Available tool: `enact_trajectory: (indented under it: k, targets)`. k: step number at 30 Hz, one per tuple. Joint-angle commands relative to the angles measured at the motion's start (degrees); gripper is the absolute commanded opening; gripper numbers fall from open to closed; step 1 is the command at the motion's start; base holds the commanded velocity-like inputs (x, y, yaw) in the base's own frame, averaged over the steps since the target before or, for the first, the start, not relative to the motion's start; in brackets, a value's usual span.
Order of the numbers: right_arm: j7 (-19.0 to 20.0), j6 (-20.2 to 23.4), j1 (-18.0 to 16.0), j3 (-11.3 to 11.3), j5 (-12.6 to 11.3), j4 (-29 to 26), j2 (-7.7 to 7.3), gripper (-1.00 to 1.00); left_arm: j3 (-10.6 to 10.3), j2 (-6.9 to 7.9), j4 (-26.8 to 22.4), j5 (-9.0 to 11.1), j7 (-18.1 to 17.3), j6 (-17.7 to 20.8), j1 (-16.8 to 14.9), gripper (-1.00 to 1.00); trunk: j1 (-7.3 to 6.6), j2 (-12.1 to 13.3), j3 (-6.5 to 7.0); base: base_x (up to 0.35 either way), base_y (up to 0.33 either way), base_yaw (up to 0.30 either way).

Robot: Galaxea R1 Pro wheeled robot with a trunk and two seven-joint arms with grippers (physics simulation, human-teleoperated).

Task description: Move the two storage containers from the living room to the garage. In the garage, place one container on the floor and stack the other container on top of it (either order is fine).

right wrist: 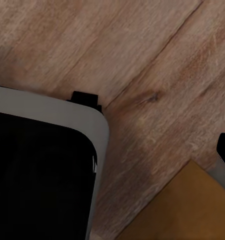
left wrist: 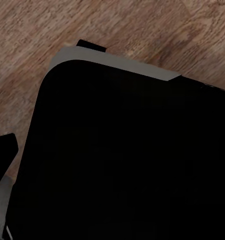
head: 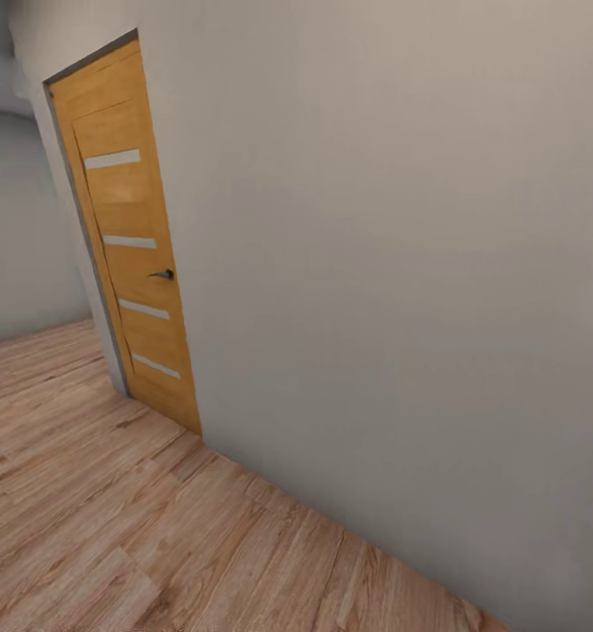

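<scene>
Closest underfoot is the light wood plank floor [head: 112,527], running right up to the base of the plain grey wall [head: 393,263]. Set into that wall, toward its far end, is one wooden door [head: 125,237], shut, with four pale slats across it and one dark handle [head: 162,275] on the edge nearer me. Beyond the door the wall turns a corner and the planks carry on toward a second grey wall [head: 25,237] further back.

The left wrist view looks down on a big dark rounded-cornered body with a pale rim [left wrist: 122,160] over the planks, probably the robot's own base; the right wrist view has a similar dark, pale-edged shape [right wrist: 42,170], and a tan-orange surface [right wrist: 177,210] in one corner, which I can't identify. Neither claw's fingers can be made out, so whether they are wide, narrow or holding anything I cannot tell.

No storage containers are visible, so where they are I can't say; the planks suggest the living-room side of the house.

This looks like a travelling step. To do it well I'd keep the base clear of the wall, square up to the door before approaching, and keep both arms tucked in.
</scene>
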Motion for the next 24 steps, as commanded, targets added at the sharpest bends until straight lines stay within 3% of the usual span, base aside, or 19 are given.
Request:
enact_trajectory:
  k: [1,24]
  targets:
    - [-0.03,-0.34,-0.07,0.45,-0.49,0.18,0.02,1.00,0.33,-0.02,0.02,0.05,-0.01,-0.15,-0.02,1.00,0.00,-0.03,-0.06,0.000,0.000,0.270]
    - [-0.08,-0.33,-0.07,0.23,-0.57,0.18,0.02,1.00,0.25,-0.02,0.02,0.06,-0.01,-0.10,-0.02,1.00,0.00,-0.03,-0.06,0.028,0.000,0.270]
